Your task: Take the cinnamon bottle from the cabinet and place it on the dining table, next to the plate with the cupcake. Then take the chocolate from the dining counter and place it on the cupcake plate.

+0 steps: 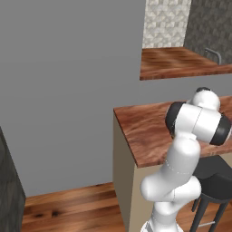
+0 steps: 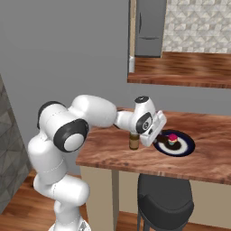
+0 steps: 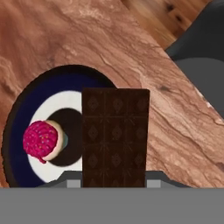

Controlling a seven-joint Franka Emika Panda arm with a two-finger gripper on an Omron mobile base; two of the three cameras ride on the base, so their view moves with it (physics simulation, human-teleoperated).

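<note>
On the dark cupcake plate (image 3: 19, 113) the red-topped cupcake (image 3: 40, 140) sits left, and right of it the gripper (image 3: 116, 183) clamps the chocolate (image 3: 116, 135) by its lower end above the surface (image 3: 166, 109): light, stiff, probably brittle, best held gently.

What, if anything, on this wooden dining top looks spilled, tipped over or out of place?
Nothing stands out. The cinnamon bottle stands upright beside the cupcake plate, and the cupcake sits upright on it. The end effector holds the chocolate above the plate.
</note>
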